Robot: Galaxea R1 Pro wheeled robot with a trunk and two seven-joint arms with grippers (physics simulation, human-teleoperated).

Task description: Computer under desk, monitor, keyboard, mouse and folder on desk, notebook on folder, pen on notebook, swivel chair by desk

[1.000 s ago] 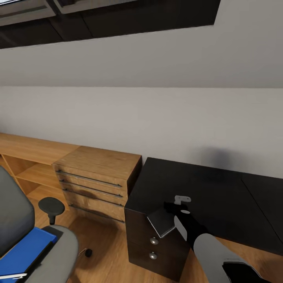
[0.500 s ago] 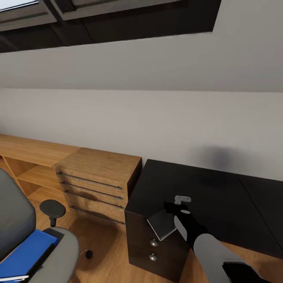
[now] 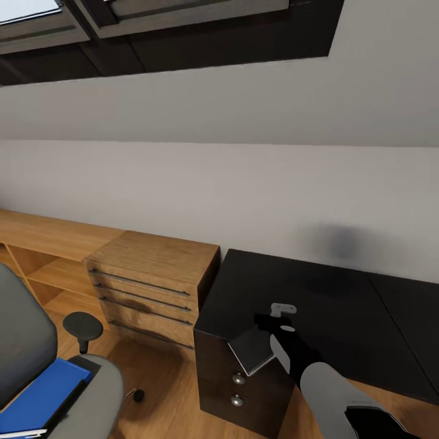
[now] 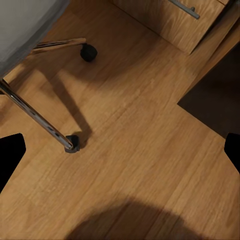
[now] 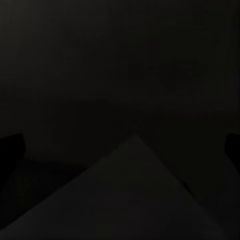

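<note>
Right tool: the right tool [image 3: 275, 317] is seen in the head view, held over the near corner of the black tabletop [image 3: 341, 305]. Whether it is clenched or let go cannot be told, because the right wrist view is too dark.
Flat grey thing: a flat grey thing [image 3: 250, 349] is seen right at the right tool, tilted and sticking out past the tabletop's corner. It may be the notebook, but this cannot be said for sure.
Left tool: the left tool [image 4: 120, 150] is held wide apart with nothing in it. It is pointed down at the wooden floor [image 4: 145, 115], close to a chair wheel [image 4: 88, 51].
Folder: the blue folder [image 3: 36, 393] is lying on the seat of the swivel chair [image 3: 24, 341], well apart from the tabletop.
Beside the tabletop: a wooden drawer chest [image 3: 152, 274] is standing just beside it, against the wall.
Tabletop: no monitor, keyboard or mouse can be seen on the part in view.
Step in hand: it looks like something is being brought to the tabletop or set down there. The folder step is not yet done.
Next move: the flat grey thing should be laid fully on the tabletop so it cannot slip off the corner. Then the folder should be fetched from the chair, and a turn toward the chair will be needed for that.
</note>
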